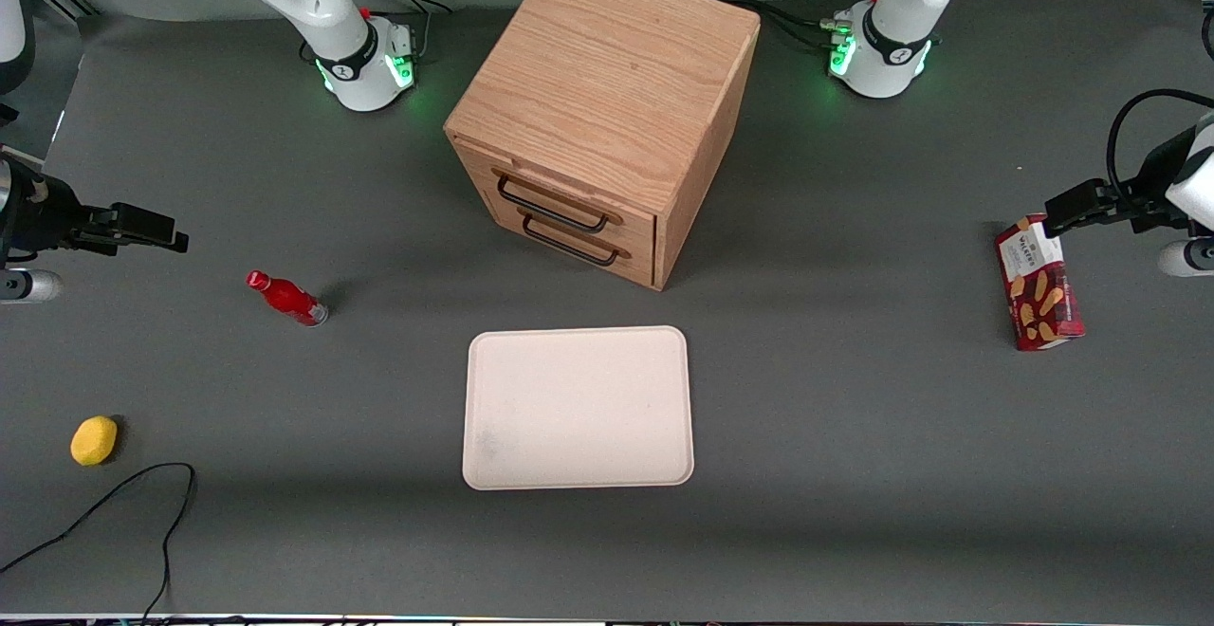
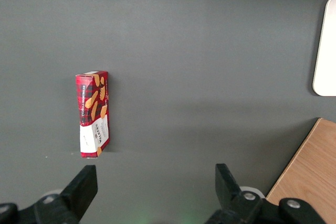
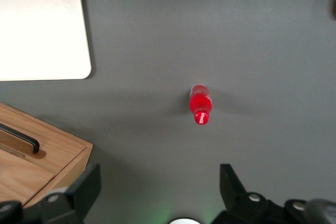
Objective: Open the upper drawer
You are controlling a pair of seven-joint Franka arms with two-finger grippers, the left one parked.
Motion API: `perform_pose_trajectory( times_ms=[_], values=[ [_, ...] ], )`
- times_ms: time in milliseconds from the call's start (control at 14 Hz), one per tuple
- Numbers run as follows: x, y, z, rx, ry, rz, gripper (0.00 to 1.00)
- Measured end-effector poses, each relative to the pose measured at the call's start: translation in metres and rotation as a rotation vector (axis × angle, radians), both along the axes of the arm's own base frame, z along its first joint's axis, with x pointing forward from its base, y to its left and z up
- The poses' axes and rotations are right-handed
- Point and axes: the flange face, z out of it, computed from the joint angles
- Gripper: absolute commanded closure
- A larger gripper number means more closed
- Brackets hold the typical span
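Upper drawer [image 1: 560,201] closed in the wooden cabinet [image 1: 607,85], black handle [image 1: 550,207] above the bottom drawer [image 1: 574,245]. Claw [image 1: 142,226] spread wide, holding nothing, hanging over the table [image 1: 854,474] well apart from the cabinet, toward the working arm's end. Red bottle [image 1: 287,298] stands near the claw; white tray [image 1: 577,408] lies nearer the camera than the cabinet.

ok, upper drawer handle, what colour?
Black wire, on the upper drawer; clearest in the front view. The gripper is open, hanging above the table.
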Motion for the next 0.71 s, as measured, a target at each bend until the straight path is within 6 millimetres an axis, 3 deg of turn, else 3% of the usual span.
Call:
perform_pose_trajectory(
  times_ms=[286,714],
  values=[
    [0.006,0.013,-0.001,0.015,-0.025,0.026,0.00],
    [0.032,0.107,-0.039,0.046,-0.061,0.200,0.01]
  ],
)
